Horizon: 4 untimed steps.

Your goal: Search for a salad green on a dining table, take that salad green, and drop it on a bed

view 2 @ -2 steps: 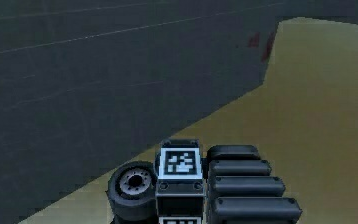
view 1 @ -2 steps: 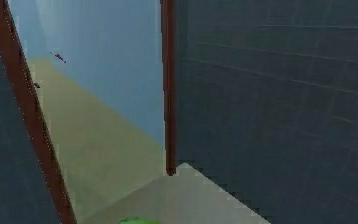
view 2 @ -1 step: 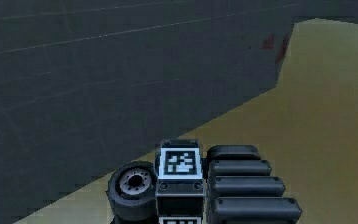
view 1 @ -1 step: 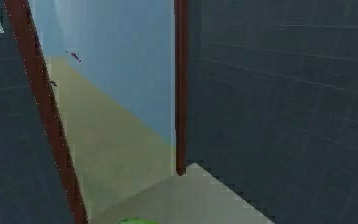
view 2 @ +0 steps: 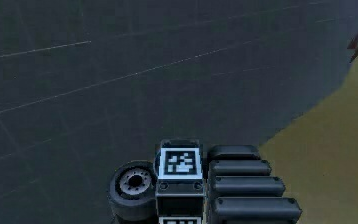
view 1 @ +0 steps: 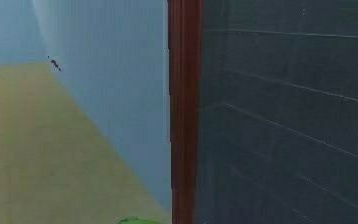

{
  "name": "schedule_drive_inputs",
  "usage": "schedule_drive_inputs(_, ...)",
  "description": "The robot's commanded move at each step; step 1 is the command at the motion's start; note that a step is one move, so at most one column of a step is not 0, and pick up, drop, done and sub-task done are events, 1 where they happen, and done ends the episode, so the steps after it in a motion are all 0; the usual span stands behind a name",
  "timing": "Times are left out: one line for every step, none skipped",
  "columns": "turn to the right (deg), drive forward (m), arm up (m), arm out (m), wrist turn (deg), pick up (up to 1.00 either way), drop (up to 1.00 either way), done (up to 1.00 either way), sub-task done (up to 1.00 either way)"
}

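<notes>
A dark grey tiled wall (view 2: 107, 80) takes the arm side view from nine o'clock through twelve to about three. The same dark tiling (view 1: 287, 120) stands across the forward view's right half, from one o'clock to five. A pale blue wall (view 1: 107, 80) runs from the forward view's twelve o'clock down toward six, with tan floor (view 1: 37, 150) spreading below it from nine o'clock to seven. In the arm side view the floor (view 2: 332, 150) shows at four o'clock. A red-brown upright post (view 1: 185, 110), perhaps a door frame, runs from twelve to six at the forward view's centre, touching the dark tiling on one side and the blue wall on the other. The arm (view 2: 249, 182), a dark ribbed bar, rises at the arm side view's six o'clock, with a white square marker (view 2: 180, 163) at its end. At eight o'clock of that marker sits what looks like a wheel, a round dark body close against the tiled wall. The gripper's fingers cannot be made out, so I cannot tell whether it grasps anything. A sliver of bright green (view 1: 143, 219) touches the forward view's bottom edge at six o'clock; too little shows to tell whether it is the salad green. A tiny dark mark (view 1: 54, 64) sits at ten o'clock on the blue wall.
</notes>
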Motion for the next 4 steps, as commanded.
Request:
schedule_drive_inputs(-21.0,0.00,0.00,0.00,0.0,0.00,0.00,0.00,0.00)
schedule_drive_inputs(0.0,0.10,0.00,0.00,0.0,0.00,0.00,0.00,0.00)
schedule_drive_inputs(-21.0,0.00,0.00,0.00,0.0,0.00,0.00,0.00,0.00)
schedule_drive_inputs(0.0,1.00,0.00,0.00,0.0,0.00,0.00,0.00,0.00)
